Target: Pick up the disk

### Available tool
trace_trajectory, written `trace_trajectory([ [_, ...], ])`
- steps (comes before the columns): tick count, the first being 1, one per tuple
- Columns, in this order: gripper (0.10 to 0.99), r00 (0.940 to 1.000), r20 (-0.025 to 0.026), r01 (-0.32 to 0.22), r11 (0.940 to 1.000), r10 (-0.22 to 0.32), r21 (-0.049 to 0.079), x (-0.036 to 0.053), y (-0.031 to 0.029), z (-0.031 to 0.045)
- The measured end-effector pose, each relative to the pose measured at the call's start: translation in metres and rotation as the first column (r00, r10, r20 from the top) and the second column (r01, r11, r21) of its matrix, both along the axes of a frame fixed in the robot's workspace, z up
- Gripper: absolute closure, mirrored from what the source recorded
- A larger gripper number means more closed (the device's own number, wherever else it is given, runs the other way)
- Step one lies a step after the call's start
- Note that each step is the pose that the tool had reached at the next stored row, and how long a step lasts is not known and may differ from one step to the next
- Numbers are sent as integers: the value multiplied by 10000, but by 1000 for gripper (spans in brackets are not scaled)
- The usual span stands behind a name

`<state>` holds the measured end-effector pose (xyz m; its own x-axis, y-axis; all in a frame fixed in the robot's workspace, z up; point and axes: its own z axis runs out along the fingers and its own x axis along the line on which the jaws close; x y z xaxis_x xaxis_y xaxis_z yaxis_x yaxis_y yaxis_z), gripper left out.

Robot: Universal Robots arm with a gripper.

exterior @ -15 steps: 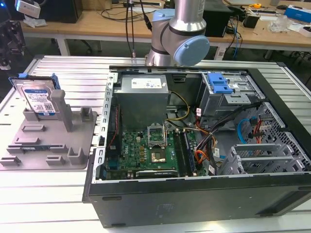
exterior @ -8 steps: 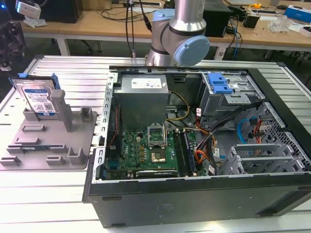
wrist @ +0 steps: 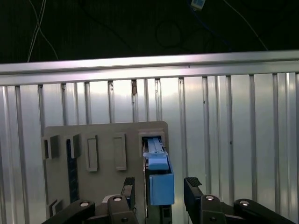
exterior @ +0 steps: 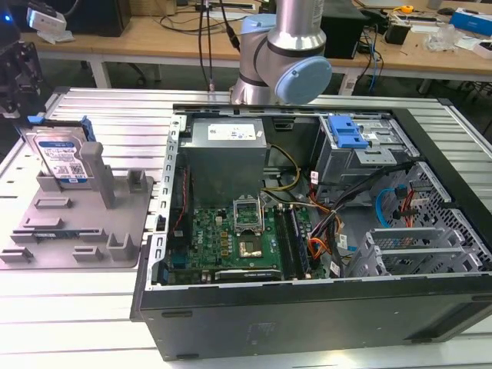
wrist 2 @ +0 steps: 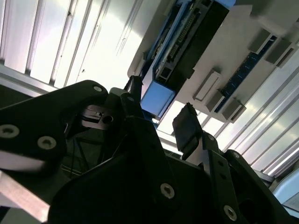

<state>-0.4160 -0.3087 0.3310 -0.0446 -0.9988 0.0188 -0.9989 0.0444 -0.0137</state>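
Closest to both wrist cameras: black two-finger gripper (wrist: pixel 161 182), spread wide, pinching nothing. Lines up with the edge of the disk (wrist: pixel 160 186), a flat rectangular silver hard drive with a blue-and-white barcode label and blue plastic rails, one finger to each side. Clear gap between each finger (wrist: pixel 129 186) and the drive in the first wrist view; no contact visible in either wrist view. Cannot tell whether level with the drive's top edge or above it.

Beneath the gripper: disk upright on its edge, seated in a slot of a flat grey plastic fixture plate (exterior: pixel 77 221). Just beside it, on the exterior view's right: upright grey plastic post (exterior: pixel 96 173) of the same plate. Under the plate: ribbed aluminium table (exterior: pixel 69 315).

Farther off, toward the exterior view's right: open black computer case (exterior: pixel 307 315) on the table, green motherboard (exterior: pixel 231 231) exposed, blue plastic drive-bay latch (exterior: pixel 347 134) near its far side. Behind the case: silver robot arm (exterior: pixel 296 31) with a pale blue joint cap. Beyond that: wooden workbenches (exterior: pixel 154 38).

Task status, as a judgement. Done, by the look of it: approach and alignment over the disk. Not yet done: closing on the disk and raising it out of the slot. No sign of lift.
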Motion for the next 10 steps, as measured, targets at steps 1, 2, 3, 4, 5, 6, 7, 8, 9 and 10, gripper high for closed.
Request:
trace_trajectory([
  [1,545,10000,0,-1,10000,1,0,1,0,-11],
  [2,545,10000,1,-2,10000,2,0,2,-1,-21],
  [3,545,10000,1,-1,10000,1,0,3,-1,-31],
  [4,545,10000,1,-2,10000,2,0,4,-2,-44],
  [5,545,10000,1,-2,10000,2,0,7,-2,-68],
  [6,545,10000,0,-4,10000,4,0,8,-2,-81],
  [7,545,10000,2,-7,10000,7,-1,10,-3,-93],
  [8,545,10000,2,-19,10000,19,-3,12,-2,-112],
  [9,545,10000,1,-27,10000,27,-5,13,-2,-126],
  [10,545,10000,1,-36,10000,36,-6,13,-3,-137],
])
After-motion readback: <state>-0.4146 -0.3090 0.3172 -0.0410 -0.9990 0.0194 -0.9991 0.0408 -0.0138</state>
